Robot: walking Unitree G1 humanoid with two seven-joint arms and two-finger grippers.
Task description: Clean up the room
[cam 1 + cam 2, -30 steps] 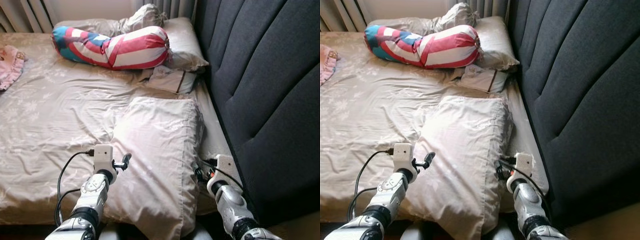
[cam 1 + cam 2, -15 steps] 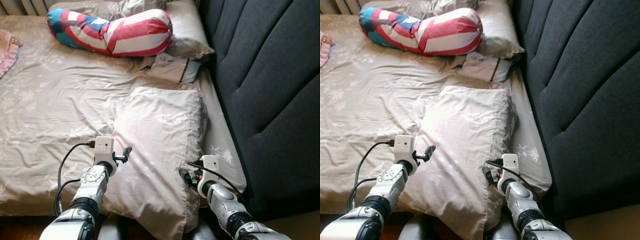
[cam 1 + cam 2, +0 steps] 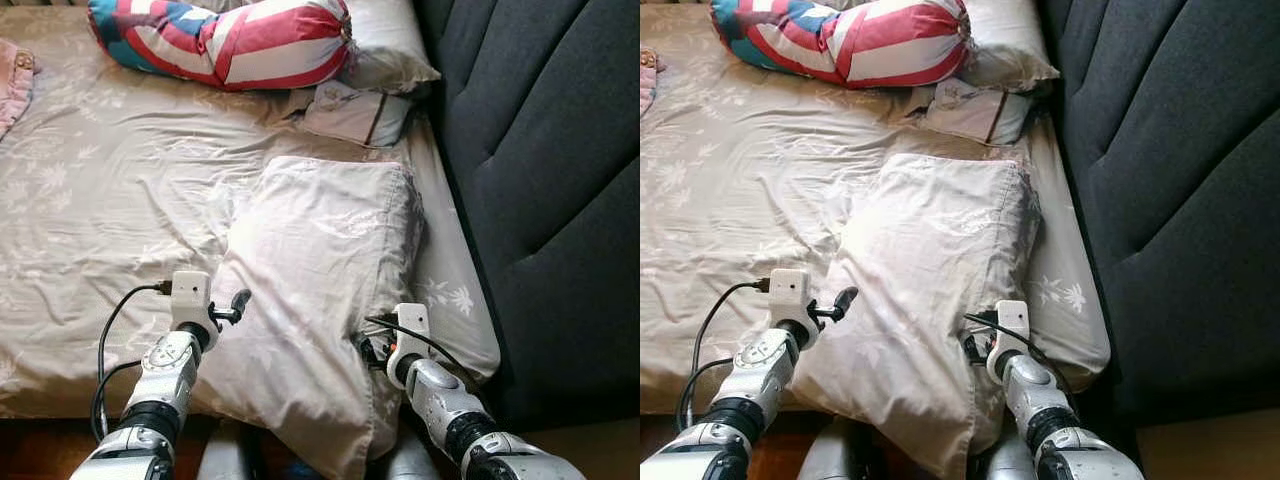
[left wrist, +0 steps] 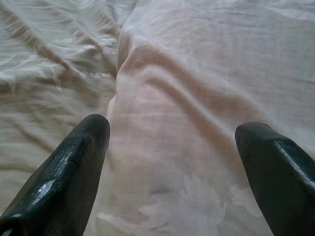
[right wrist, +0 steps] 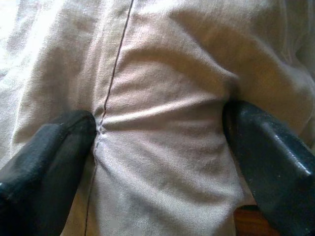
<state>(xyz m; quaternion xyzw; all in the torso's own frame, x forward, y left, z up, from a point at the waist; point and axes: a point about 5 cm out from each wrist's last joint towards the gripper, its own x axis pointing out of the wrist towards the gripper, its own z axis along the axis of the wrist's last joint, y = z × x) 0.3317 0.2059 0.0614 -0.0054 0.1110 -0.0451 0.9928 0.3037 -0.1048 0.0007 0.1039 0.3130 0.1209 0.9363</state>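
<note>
bed (image 3: 90, 230) had a wrinkled beige floral sheet, dark padded headboard (image 3: 540, 180) along its right side. big beige pillow (image 3: 320, 270) lay on the sheet near the front edge, its near corner hanging off the mattress. red/white/teal striped bolster (image 3: 225, 40) lay across the far end, touching a second beige pillow (image 3: 385, 40) by the headboard. small folded pale cloth (image 3: 355, 112) sat just in front of those two. pink fabric (image 3: 12, 80) lay at the far left edge.
</note>
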